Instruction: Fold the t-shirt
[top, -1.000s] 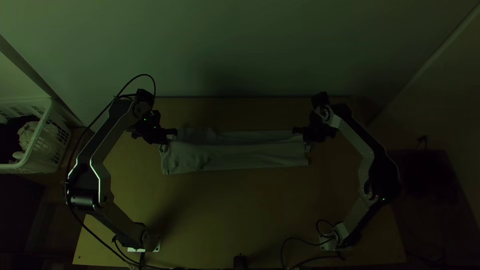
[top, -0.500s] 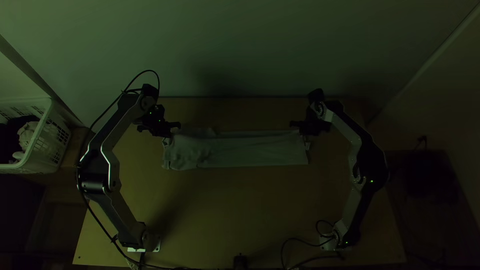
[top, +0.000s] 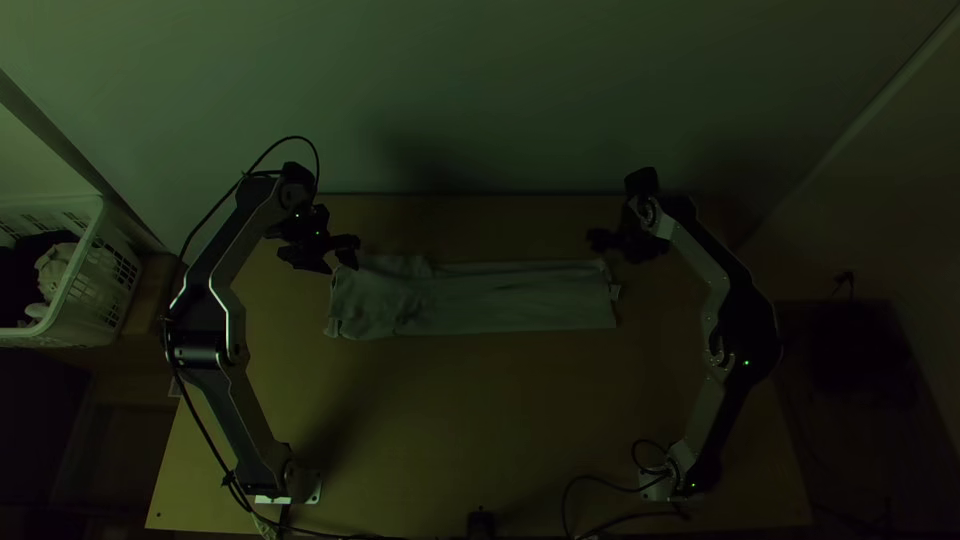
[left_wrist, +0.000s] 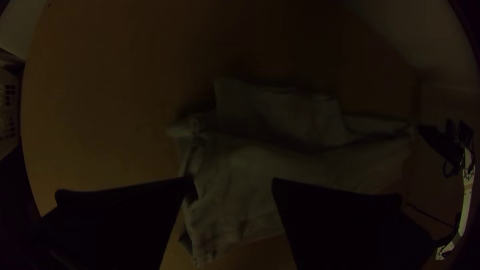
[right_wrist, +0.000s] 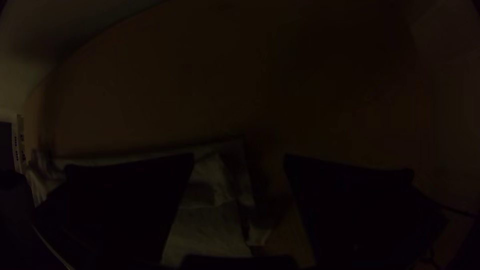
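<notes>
The pale t-shirt (top: 480, 298) lies folded into a long narrow strip across the table, its left end wrinkled and uneven. At that end's upper corner is my left gripper (top: 347, 252). The left wrist view has the left gripper (left_wrist: 232, 187) open above the wrinkled shirt (left_wrist: 240, 185), nothing gripped between its fingers. My right gripper (top: 598, 240) is just above the strip's upper right corner. In the right wrist view the right gripper (right_wrist: 240, 162) stands open, the shirt's end (right_wrist: 215, 225) lying below and between its fingers.
A white laundry basket (top: 90, 270) with dark and light cloth stands beyond the table's left side. A pale wall (top: 480, 100) rises behind the table (top: 480, 420). A small dark object (top: 481, 523) sits at the near edge; cables run beside both arm bases.
Both grippers have moved slightly away from the near edge, off the strip's ends. The shirt's lower left edge has shifted a little up the picture, and the long crease along it has smoothed out.
</notes>
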